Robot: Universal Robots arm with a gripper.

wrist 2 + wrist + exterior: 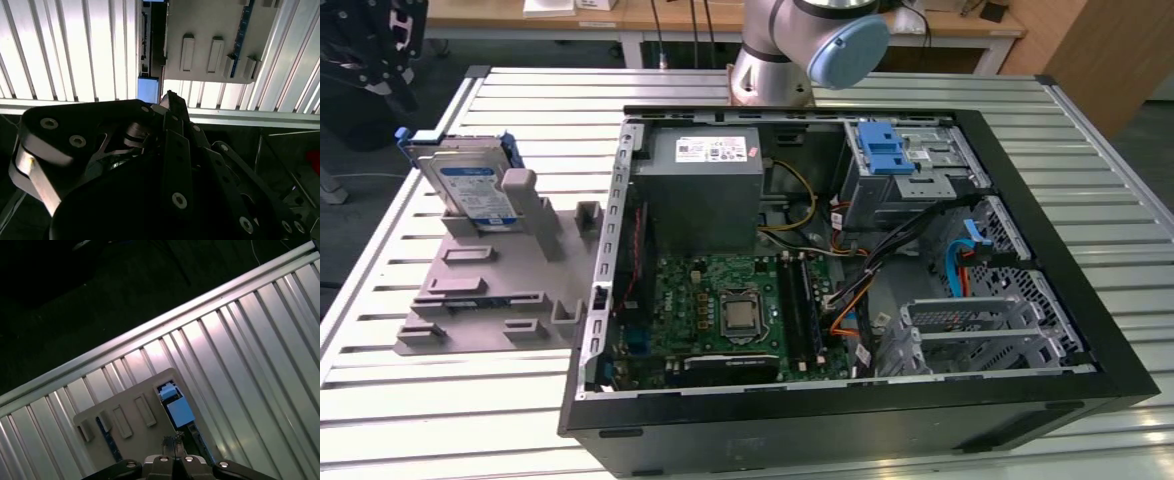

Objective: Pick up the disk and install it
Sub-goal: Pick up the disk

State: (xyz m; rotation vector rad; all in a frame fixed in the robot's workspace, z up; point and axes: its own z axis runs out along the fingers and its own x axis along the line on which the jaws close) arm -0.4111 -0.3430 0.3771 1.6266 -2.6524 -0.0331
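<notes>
The disk (467, 185) is a silver drive with a blue-and-white label and blue side rails. It stands tilted in a grey holder (494, 270) on the table, at the exterior view's left. My black gripper (371, 55) hangs above the table's far left corner, up and behind the disk and apart from it. Its fingers are shut with nothing between them. In the first wrist view the fingertips (170, 98) (172, 441) meet over the holder's back plate (215, 30) (125, 405), in the second just off its edge. A blue rail end of the disk (148, 90) (176, 410) sticks out beside that plate.
An open black computer case (854, 410) lies at the exterior view's right, holding a grey power supply (707, 190), a motherboard (734, 310) and a metal drive cage with a blue latch (894, 150). The arm's base (781, 50) stands behind it. The slatted table's edge (150, 330) runs under the gripper.
</notes>
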